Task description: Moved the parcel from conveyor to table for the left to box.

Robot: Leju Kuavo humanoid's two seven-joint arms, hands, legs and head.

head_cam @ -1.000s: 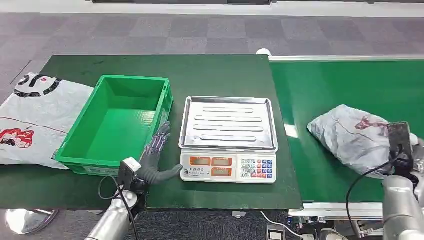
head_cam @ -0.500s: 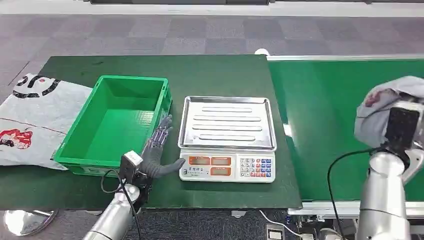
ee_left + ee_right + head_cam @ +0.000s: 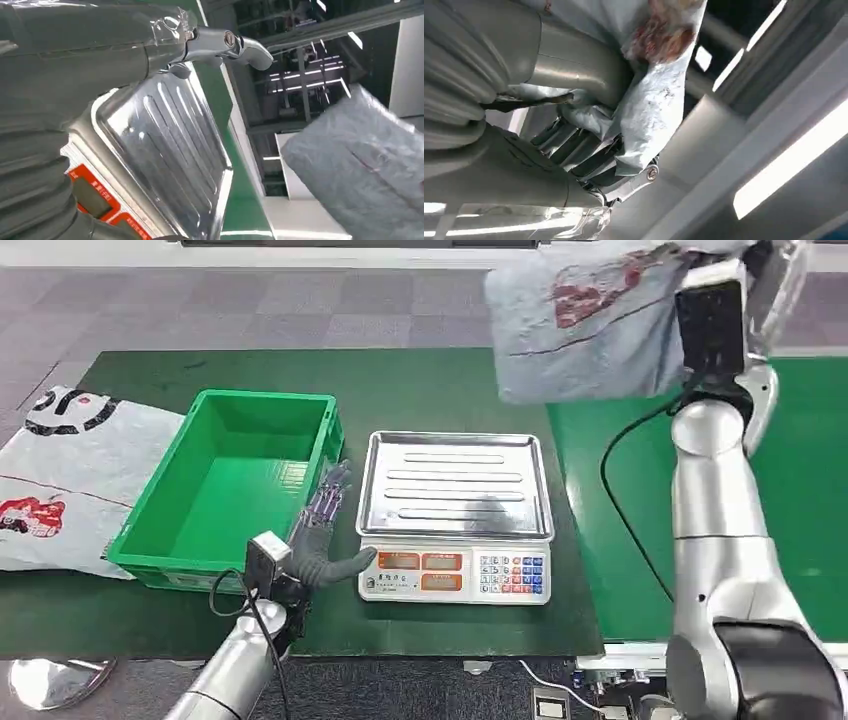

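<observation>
Right hand (image 3: 589, 150), fingers clenched in the grey parcel (image 3: 590, 320), has swung it up off the conveyor (image 3: 800, 490); it now hangs above the table's (image 3: 450, 390) far right corner. Left hand (image 3: 320, 530) waits, fingers spread, beside the scale (image 3: 455, 515).

The parcel (image 3: 590, 320) is a crinkled grey plastic bag with a faint sheen. The scale (image 3: 455, 518) carries a glossy ribbed steel tray over a white plastic body. The crate (image 3: 235, 490) is smooth green plastic. The worktop (image 3: 420, 380) looks matt dark green, the conveyor (image 3: 790, 520) a smoother green.
</observation>
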